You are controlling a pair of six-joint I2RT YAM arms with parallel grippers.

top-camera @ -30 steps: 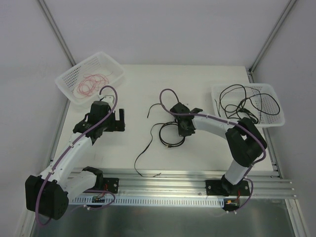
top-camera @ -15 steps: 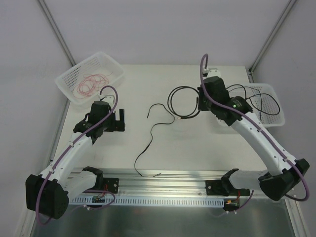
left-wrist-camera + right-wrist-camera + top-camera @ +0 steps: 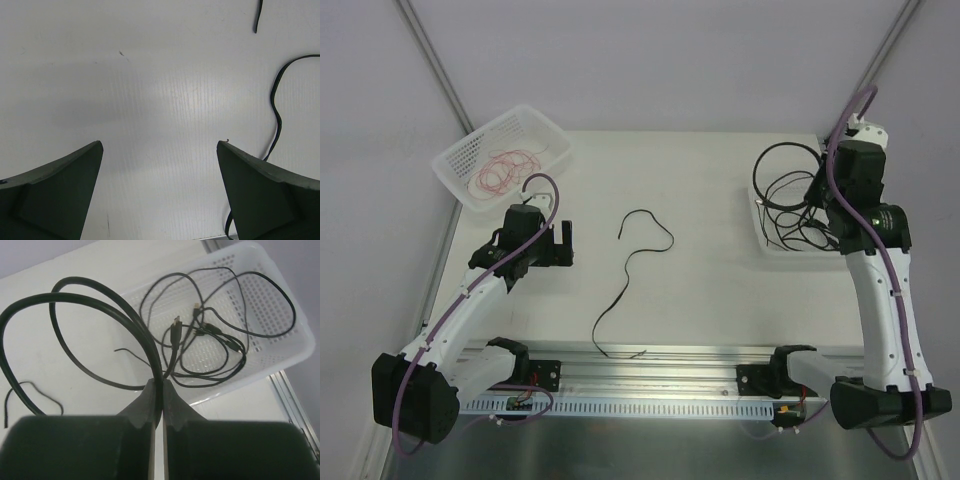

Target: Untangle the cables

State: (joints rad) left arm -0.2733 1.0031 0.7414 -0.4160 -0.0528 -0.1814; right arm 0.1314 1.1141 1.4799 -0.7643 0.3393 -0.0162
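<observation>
My right gripper (image 3: pixel 817 190) is shut on a looped black cable (image 3: pixel 775 160) and holds it above the left edge of the right white basket (image 3: pixel 880 215); the wrist view shows the cable's loops (image 3: pixel 95 300) pinched between the fingertips (image 3: pixel 150 390), with several black cables with connectors (image 3: pixel 210 330) lying in that basket (image 3: pixel 270 305). A single thin black cable (image 3: pixel 630 270) lies loose on the table's middle; part of it shows in the left wrist view (image 3: pixel 276 105). My left gripper (image 3: pixel 566 245) is open and empty over bare table, left of that cable.
A white basket (image 3: pixel 535 125) at the back left holds red cables (image 3: pixel 500 170). An aluminium rail (image 3: pixel 670 370) runs along the near edge. Grey walls enclose the table.
My right arm has lifted the looped black cable off the table's middle and carried it right to the right basket. One black cable stayed on the table. The left arm has not moved.
</observation>
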